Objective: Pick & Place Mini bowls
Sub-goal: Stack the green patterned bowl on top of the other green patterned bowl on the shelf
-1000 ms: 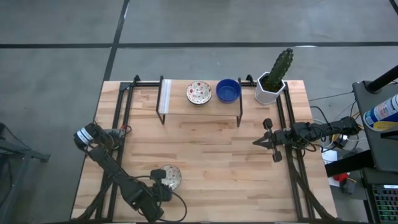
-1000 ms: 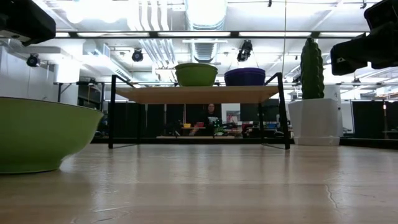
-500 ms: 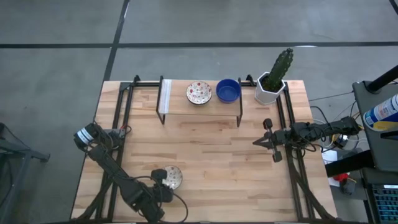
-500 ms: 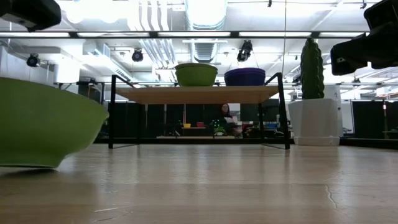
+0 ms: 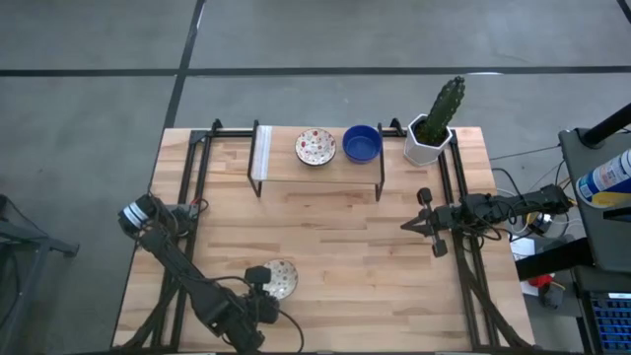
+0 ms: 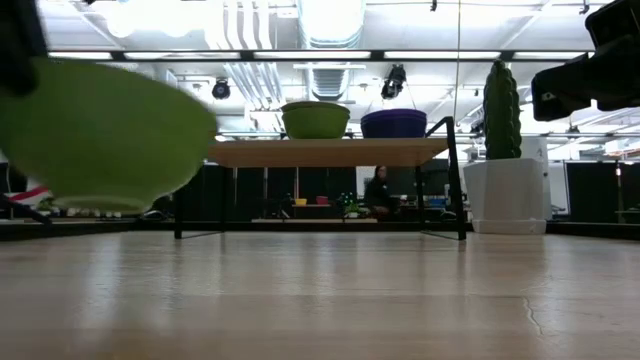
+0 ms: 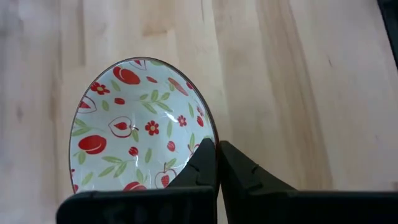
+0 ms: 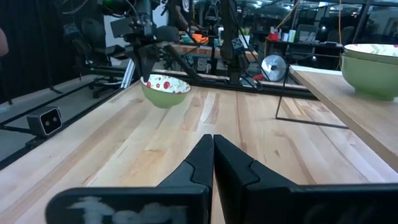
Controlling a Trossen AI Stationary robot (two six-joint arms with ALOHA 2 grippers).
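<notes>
My left gripper (image 5: 264, 276) is near the table's near edge, shut on a cream mini bowl (image 5: 280, 280) with a red-green pattern. In the low view this bowl (image 6: 105, 135) shows its green outside and hangs clear above the table. Two stacks of mini bowls rest by their bases on the shelf top (image 5: 296, 170): a patterned one (image 5: 315, 147) and a blue one (image 5: 362, 144). My right gripper (image 5: 407, 226) waits shut at the table's right side, touching nothing. Other mini bowls are out of view. My left gripper pinches the patterned bowl by its rim (image 7: 213, 140), one finger (image 7: 200, 167) inside the bowl and the other (image 7: 242, 171) outside. The fingers come from above, slanting in from the table's left. The bowl is lifted clear of the table and tilted.
A black-framed wooden shelf (image 6: 320, 152) stands at the far middle of the table. A white hexagonal pot with a cactus (image 5: 431, 133) sits at the far right corner. Bare wooden table (image 5: 335, 247) lies between the arms. A person (image 6: 380, 190) is in the room beyond.
My left gripper has risen and moved a little toward the table's right, carrying the patterned bowl. The bowl was resting on the table a second ago; it first tipped up on one side and now hangs clear of the wood, tilted.
</notes>
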